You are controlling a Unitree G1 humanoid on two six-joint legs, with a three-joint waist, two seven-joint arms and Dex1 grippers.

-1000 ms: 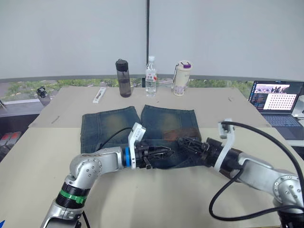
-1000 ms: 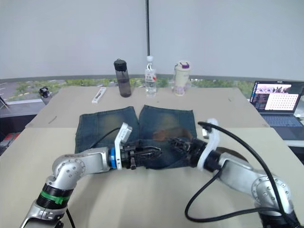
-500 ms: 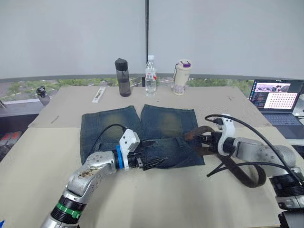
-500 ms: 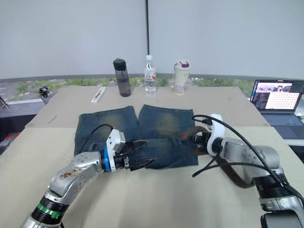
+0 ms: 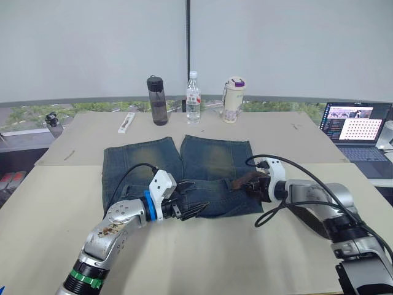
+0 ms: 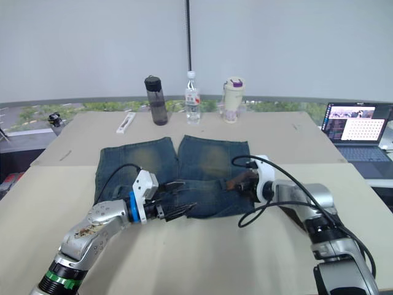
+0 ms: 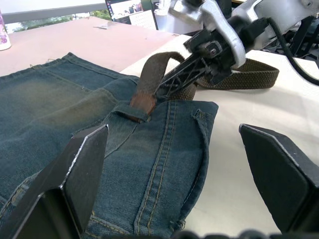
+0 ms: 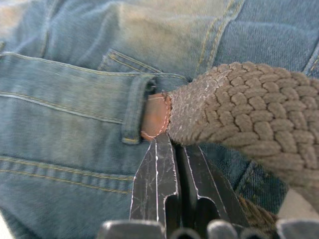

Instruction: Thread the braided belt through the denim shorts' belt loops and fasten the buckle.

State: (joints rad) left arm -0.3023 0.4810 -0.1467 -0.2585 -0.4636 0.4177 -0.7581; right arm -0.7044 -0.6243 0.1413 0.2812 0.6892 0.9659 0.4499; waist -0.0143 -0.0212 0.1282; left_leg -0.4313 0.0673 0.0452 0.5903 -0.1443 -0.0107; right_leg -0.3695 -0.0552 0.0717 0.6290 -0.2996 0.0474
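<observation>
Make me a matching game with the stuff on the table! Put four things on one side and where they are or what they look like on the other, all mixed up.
Things:
1. braided belt
2. denim shorts
3. laptop
4. dark bottle

Places or looks:
A. open, its screen lit, at the table's right edge
B. spread flat on the middle of the table
C. its leather tip poking into a belt loop
D. standing at the far side beside a clear water bottle

Pairs: 1-C, 2-B, 3-A, 4-D
</observation>
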